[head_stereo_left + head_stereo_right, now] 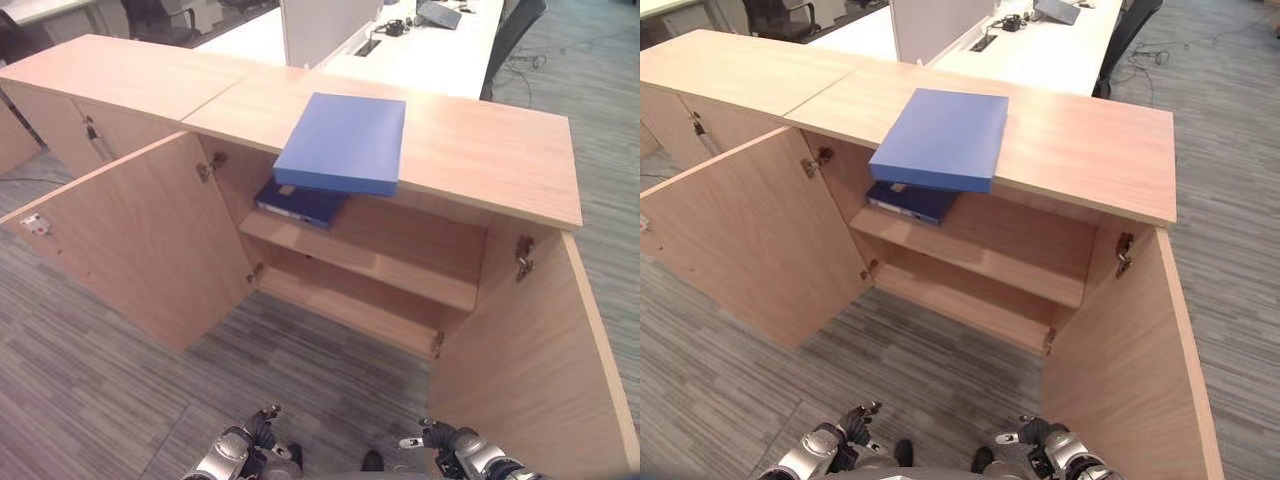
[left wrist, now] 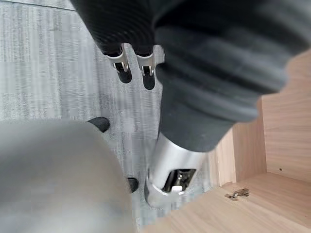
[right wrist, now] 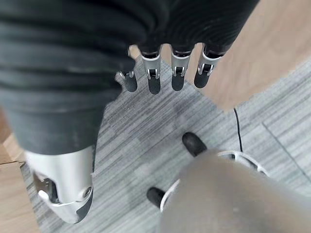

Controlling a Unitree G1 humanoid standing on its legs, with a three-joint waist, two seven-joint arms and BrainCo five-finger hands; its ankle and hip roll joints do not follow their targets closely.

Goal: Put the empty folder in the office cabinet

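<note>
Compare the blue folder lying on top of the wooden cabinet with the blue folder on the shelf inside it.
The light blue flat folder lies on the wooden cabinet top, fully in view, its near edge overhanging the front. The darker blue folder lies on the upper shelf inside, partly hidden beneath the top. The upper one shows a plain broad face; the lower shows a spine edge with a pale label. Both are blue, lie flat, and are untouched.

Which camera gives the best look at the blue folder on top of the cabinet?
The left eye view: the blue folder lies whole on the cabinet top, overhanging its front edge. The right eye view shows it equally well. The wrist views face floor and cabinet wood.
</note>
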